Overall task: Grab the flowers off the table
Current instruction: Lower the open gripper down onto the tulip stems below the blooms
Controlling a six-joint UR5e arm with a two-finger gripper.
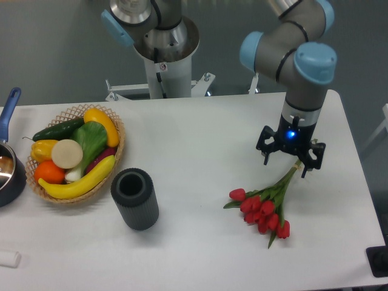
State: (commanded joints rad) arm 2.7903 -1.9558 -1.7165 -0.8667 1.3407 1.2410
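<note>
The flowers (264, 209), a bunch of red tulip buds with green leaves and pale green stems, lie on the white table (200, 139) at the front right. The buds point toward the front edge and the stems run up and to the right. My gripper (291, 159) hangs straight down from the arm, right over the upper stem ends (295, 168), well above the tabletop. Its black body with a blue light hides the stem tips. Dark prongs stick out on both sides, and the jaws stand wide open.
A dark grey ribbed cylinder (134, 198) stands at front centre. A wicker basket (76, 151) of fruit and vegetables sits at the left. A dark pan with a blue handle (7, 157) is at the left edge. The robot's base (163, 54) stands behind the table.
</note>
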